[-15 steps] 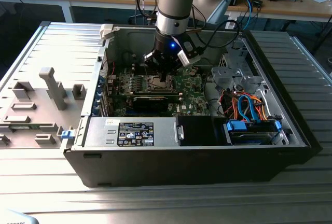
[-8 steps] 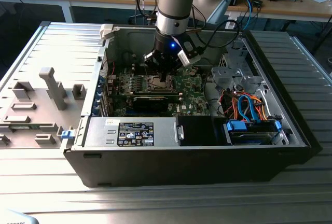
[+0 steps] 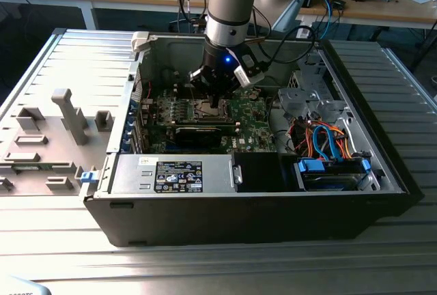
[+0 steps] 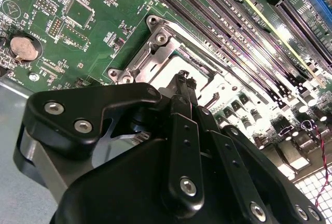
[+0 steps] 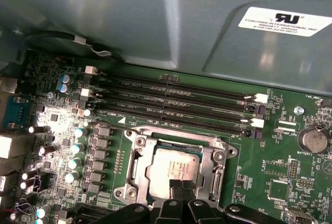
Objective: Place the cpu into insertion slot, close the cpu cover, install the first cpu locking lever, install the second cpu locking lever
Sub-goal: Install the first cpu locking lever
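Hovering inside the case, over the motherboard, the tool has its fingertips together, touching the cpu, which sits in the socket with the cover around it. Judged: keep pressure light and square.

Hand fingertips together, touching cpu cover, green motherboard

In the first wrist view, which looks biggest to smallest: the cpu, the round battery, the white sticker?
1. White sticker
2. Cpu, partly hidden by the gripper, so nearly level with the sticker
3. Round battery, plainly smallest
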You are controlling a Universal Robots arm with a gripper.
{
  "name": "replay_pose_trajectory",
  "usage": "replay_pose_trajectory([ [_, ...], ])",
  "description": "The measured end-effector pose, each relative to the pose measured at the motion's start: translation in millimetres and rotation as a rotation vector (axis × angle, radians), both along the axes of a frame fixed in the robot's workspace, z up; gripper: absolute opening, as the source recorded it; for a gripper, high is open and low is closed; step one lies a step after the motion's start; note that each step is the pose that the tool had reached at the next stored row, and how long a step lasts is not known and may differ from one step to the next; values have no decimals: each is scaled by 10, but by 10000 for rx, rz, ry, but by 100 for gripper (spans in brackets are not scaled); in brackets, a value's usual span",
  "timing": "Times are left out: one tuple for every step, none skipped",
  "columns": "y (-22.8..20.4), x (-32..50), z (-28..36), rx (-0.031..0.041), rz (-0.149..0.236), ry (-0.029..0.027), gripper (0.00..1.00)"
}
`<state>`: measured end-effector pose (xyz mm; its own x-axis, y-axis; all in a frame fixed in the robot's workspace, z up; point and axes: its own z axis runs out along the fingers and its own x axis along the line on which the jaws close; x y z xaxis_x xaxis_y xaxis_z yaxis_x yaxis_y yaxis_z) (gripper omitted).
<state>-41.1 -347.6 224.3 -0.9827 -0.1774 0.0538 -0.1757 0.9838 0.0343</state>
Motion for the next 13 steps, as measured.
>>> replay_pose_trajectory([
  [0, 0, 0, 0, 9, 0, 11],
  [0, 0, 0, 0, 17, 0, 11],
  [0, 0, 0, 0, 29, 0, 11],
  [0, 0, 0, 0, 41, 0, 11],
  [0, 0, 0, 0, 49, -1, 11],
  [0, 0, 0, 0, 56, -1, 11],
  [0, 0, 0, 0, 69, 1, 11],
  [0, 0, 0, 0, 82, 0, 11],
  [0, 0, 0, 0, 96, 0, 11],
  [0, 0, 0, 0, 108, 0, 11],
  [0, 0, 0, 0, 116, 0, 11],
  [0, 0, 0, 0, 123, 0, 11],
  [0, 0, 0, -1, 133, 1, 11],
])
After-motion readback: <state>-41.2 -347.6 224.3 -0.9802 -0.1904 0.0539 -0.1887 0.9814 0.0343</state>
